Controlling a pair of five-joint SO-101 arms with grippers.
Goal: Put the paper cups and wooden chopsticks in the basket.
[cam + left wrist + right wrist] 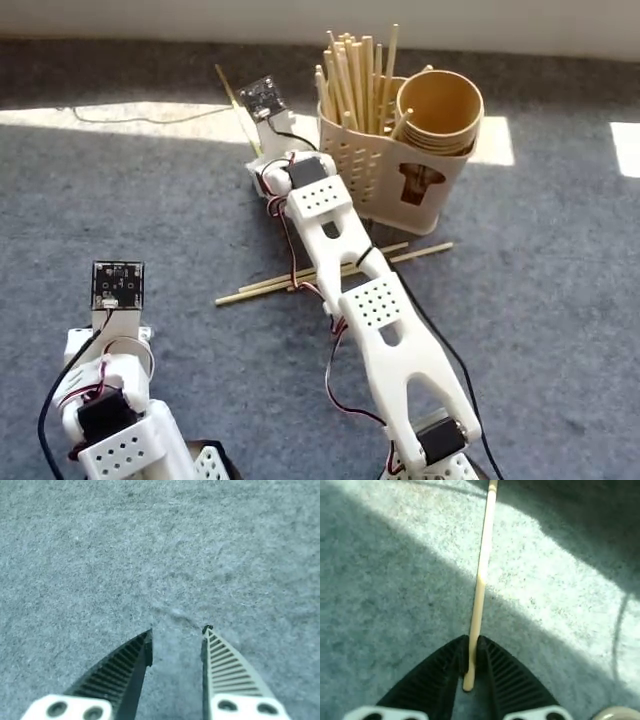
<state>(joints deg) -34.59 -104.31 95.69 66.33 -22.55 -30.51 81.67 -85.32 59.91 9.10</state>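
- Bench (560,300): you see a mottled grey, felt-like cover, crossed by pale sunlit bands.
- Basket (385,175): cream, its wall patterned with rows of small slots.
- Paper cups (440,105): tan-brown, inside and out.
- Bundled chopsticks (355,75), loose chopsticks (330,270) and the gripped chopstick (481,587): pale straw-yellow wood.
- Right pincer (472,640): you find both fingers black, finely ribbed.
- Left pincer (177,630): one finger black, the other pale grey-white, both ribbed.
- Right arm (370,310) and left arm (120,440): white shells with grids of round holes, black motors (100,410), and red, black and white wires (330,378).
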